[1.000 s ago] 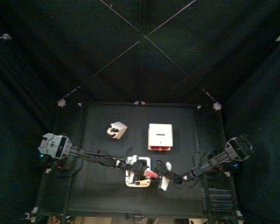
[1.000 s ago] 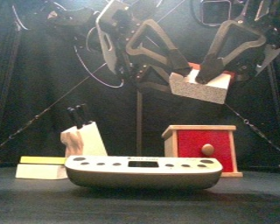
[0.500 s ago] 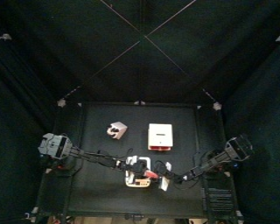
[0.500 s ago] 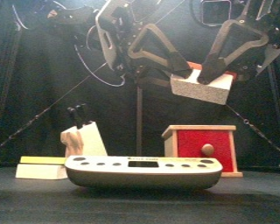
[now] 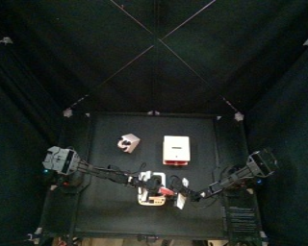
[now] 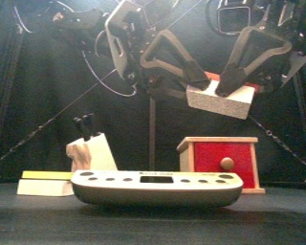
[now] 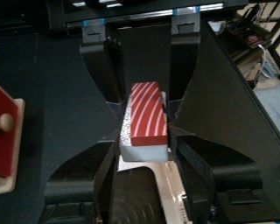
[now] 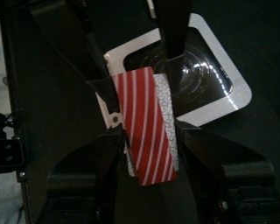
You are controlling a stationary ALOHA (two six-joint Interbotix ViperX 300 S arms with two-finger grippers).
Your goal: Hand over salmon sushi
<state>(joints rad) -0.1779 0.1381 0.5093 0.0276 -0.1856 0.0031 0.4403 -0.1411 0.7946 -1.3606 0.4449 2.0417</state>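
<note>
Stage: handover midway, release left | salmon sushi hanging above bench middle | left end effector gripping it | right end effector flanking it, grip unclear

Black-curtained robot lab pen

A small black table carries four items. A red-fronted wooden drawer box serves as the landmark. A white toy cooktop sits in front of it, nearer the table's front edge. A knife block stands to its left. A flat yellowish pad lies further left, beside the cooktop.
</note>
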